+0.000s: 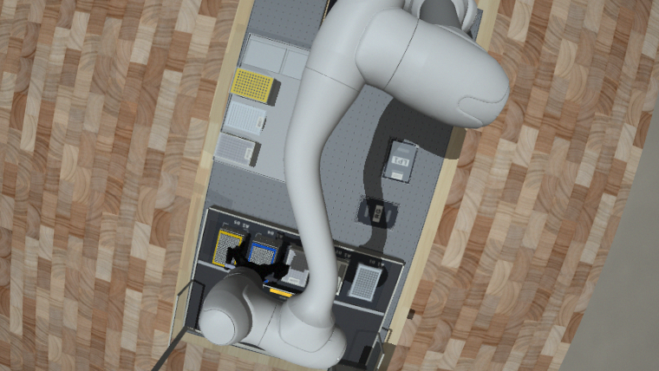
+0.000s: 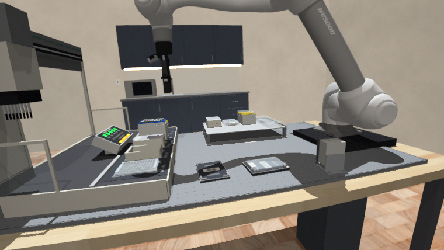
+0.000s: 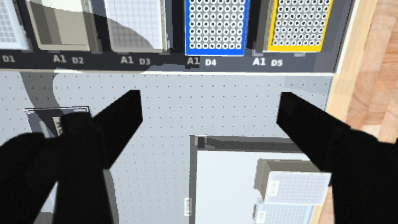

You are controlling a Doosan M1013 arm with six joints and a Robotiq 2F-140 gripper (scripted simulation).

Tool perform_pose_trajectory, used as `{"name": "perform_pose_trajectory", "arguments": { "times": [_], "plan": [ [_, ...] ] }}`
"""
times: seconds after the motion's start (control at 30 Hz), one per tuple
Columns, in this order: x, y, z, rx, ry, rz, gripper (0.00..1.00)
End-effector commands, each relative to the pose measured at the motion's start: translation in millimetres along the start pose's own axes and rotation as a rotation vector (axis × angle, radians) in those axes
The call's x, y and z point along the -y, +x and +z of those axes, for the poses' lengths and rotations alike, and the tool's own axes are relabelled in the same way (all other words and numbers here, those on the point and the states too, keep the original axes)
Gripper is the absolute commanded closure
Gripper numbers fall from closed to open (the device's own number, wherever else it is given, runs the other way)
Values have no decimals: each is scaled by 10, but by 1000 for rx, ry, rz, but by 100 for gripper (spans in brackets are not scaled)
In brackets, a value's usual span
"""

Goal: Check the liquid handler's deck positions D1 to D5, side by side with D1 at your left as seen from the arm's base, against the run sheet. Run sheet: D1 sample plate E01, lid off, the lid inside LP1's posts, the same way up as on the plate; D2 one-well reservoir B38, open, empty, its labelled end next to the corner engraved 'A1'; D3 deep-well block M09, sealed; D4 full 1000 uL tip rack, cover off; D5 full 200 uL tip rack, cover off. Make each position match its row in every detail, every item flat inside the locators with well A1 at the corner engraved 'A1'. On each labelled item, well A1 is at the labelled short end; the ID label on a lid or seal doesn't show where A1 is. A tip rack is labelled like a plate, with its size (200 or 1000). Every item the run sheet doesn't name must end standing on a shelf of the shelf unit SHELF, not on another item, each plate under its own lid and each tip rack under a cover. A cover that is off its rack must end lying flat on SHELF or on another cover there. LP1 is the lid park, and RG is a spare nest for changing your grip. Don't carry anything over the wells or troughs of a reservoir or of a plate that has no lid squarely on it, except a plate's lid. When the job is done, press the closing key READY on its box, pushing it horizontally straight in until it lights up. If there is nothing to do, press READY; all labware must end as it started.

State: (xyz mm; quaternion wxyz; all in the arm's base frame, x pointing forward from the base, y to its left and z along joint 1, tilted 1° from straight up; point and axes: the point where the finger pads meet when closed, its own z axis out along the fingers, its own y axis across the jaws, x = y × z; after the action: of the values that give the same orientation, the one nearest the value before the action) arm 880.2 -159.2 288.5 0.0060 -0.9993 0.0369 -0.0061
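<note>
My gripper (image 3: 210,106) (image 2: 167,88) is open and empty. It hangs high over the table, between the deck and the shelf unit. The wrist view shows the deck row along its top edge. D1 holds a sample plate (image 3: 7,22) without a lid. D2 holds a beige reservoir (image 3: 57,25), D3 a deep-well block (image 3: 135,22), D4 a blue-rimmed tip rack (image 3: 216,25) and D5 a yellow-rimmed tip rack (image 3: 300,22), both uncovered. A clear lid (image 2: 265,164) lies in the lid park LP1. In the top view the arm hides much of D2 and D3.
The shelf unit (image 2: 245,127) carries a yellow tip rack (image 1: 252,85), two pale plates (image 1: 244,117) (image 1: 236,149) and clear covers (image 1: 271,57). The RG nest (image 2: 212,172) stands empty. A grey box (image 2: 330,153) stands near the arm's base. The handler's head and frame rise at the left.
</note>
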Motion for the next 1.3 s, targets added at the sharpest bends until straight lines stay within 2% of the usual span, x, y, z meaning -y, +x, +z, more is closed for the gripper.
{"name": "perform_pose_trajectory", "arguments": {
  "times": [0.0, 1.1, 1.27],
  "plan": [
    [-204, 118, -10, 2, -5, -5, 21],
    [-1393, 923, -12, 2, -4, -5, 21],
    [-1371, 928, -12, 2, -4, -7, 21]
  ]
}}
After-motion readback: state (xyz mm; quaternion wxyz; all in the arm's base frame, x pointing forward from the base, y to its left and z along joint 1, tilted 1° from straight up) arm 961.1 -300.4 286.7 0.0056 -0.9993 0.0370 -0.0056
